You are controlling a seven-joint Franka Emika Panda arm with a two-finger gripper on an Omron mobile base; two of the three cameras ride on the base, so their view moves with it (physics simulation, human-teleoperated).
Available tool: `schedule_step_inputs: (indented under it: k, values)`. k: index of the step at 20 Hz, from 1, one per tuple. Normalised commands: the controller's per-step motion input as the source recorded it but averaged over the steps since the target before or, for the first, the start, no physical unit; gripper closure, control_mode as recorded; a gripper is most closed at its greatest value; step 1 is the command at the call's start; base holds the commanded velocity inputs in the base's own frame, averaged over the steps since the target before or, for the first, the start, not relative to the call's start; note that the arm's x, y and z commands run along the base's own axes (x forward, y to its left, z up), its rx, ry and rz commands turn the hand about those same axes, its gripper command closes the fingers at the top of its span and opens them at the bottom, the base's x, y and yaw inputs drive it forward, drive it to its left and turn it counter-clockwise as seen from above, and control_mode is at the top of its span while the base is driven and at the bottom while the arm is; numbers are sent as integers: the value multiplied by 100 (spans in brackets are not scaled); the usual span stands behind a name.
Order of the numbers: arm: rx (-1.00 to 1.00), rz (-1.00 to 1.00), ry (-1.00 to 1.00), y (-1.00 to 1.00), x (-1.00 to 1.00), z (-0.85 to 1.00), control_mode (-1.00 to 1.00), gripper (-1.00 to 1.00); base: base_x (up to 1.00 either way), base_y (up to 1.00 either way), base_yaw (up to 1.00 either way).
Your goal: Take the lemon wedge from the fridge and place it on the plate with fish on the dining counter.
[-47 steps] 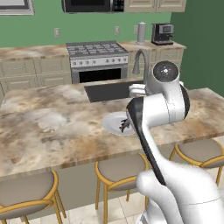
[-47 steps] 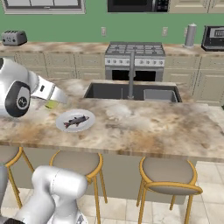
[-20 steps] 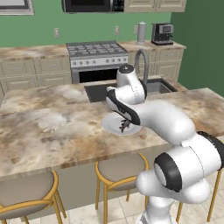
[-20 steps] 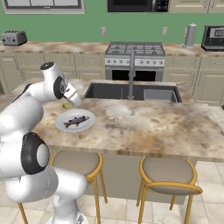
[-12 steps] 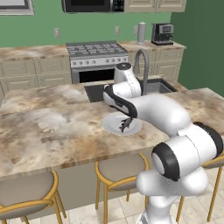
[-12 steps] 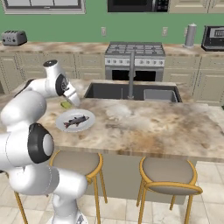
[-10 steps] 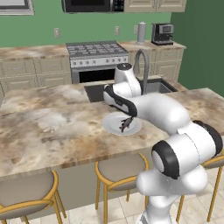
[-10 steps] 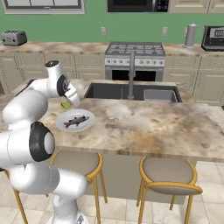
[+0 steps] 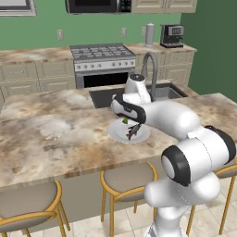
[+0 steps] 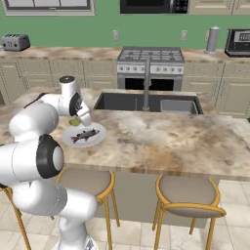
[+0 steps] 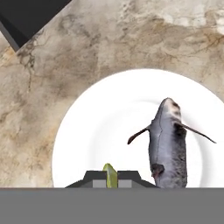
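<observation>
Hand view: gripper [image 11: 111, 177] pinched tight on the lemon wedge [image 11: 110, 174], a yellow-green sliver poking up between the dark tips, just above the near part of the plate with fish [image 11: 100, 131]. Grey fish [image 11: 167, 144] lies right of the wedge, fins spread. Dark sink corner [image 11: 27, 17] at upper left.

Left base view: wedge [image 9: 124, 121] a small green speck at the plate's [image 9: 117, 133] far edge, under the hand. Steel faucet [image 9: 148, 69] and stove [image 9: 101, 54] beyond.

Right base view: plate [image 10: 97, 136] on the dining counter [image 10: 185, 138], left of the sink; toaster [image 10: 15, 42] far left. No legible writing anywhere.
</observation>
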Motion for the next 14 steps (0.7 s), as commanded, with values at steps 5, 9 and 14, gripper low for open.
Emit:
schedule_step_inputs:
  k: [5, 9, 14]
  values:
    - [4, 0, 0, 0, 0, -21, -100, 100, 0, 0, 0]
    - [2, 0, 0, 1, 6, -15, -100, 100, 0, 0, 0]
    - [0, 0, 0, 2, 22, -8, -100, 100, 0, 0, 0]
